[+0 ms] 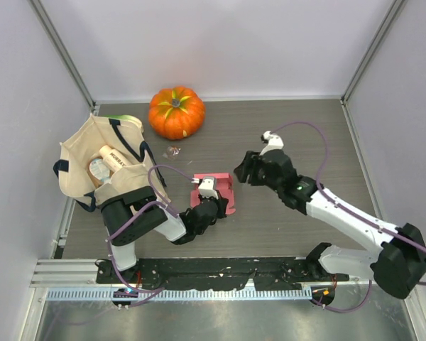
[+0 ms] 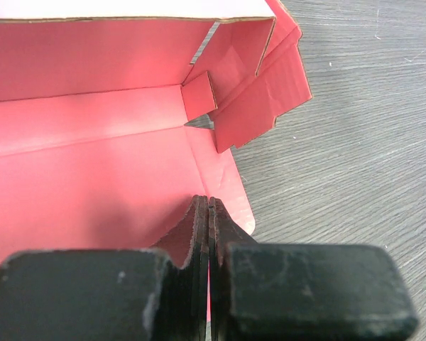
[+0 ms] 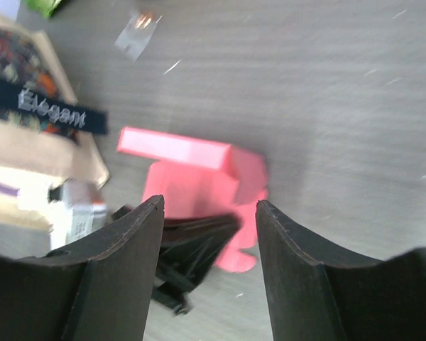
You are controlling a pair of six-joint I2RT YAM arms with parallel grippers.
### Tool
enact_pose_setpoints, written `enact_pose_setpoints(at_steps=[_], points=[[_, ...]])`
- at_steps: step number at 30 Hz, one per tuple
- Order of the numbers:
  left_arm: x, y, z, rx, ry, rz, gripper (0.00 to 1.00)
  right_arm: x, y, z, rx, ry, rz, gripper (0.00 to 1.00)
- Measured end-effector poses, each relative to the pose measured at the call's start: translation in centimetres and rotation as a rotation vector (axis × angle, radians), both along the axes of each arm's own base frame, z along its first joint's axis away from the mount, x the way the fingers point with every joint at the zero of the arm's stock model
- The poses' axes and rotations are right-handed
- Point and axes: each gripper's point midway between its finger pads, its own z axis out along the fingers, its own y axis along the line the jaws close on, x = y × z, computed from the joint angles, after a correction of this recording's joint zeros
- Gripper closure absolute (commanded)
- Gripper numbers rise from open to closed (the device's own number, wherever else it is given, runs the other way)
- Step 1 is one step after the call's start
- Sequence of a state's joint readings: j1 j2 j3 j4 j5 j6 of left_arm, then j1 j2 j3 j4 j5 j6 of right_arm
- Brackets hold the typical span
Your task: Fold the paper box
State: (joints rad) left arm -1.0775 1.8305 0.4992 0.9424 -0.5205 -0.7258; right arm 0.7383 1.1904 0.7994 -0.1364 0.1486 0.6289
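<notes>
The pink-red paper box [image 1: 220,190] lies partly folded on the grey table, with its walls and tabs standing up. My left gripper [image 1: 206,207] is at the box's near edge. In the left wrist view it [image 2: 209,202] is shut on the edge of the box's flat red panel [image 2: 92,177], with a sliver of red between the pads. My right gripper [image 1: 243,170] hovers just right of the box, open and empty. In the right wrist view it [image 3: 207,206] frames the box [image 3: 199,174] from above, and my left gripper's black fingers [image 3: 192,241] show below the box.
A beige tote bag [image 1: 99,167] holding several items lies left of the box and also shows in the right wrist view [image 3: 28,142]. An orange pumpkin [image 1: 176,112] stands at the back. A small clear wrapper [image 1: 173,150] lies between the pumpkin and the box. White walls enclose the table.
</notes>
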Motion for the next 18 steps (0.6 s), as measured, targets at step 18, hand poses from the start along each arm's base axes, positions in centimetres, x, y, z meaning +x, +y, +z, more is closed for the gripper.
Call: enact_pose_setpoints(at_steps=[18], points=[[-0.1, 0.0, 0.0, 0.001, 0.001, -0.002, 1.0, 1.6, -2.2, -8.9, -0.309, -0.128, 0.363, 0.55]])
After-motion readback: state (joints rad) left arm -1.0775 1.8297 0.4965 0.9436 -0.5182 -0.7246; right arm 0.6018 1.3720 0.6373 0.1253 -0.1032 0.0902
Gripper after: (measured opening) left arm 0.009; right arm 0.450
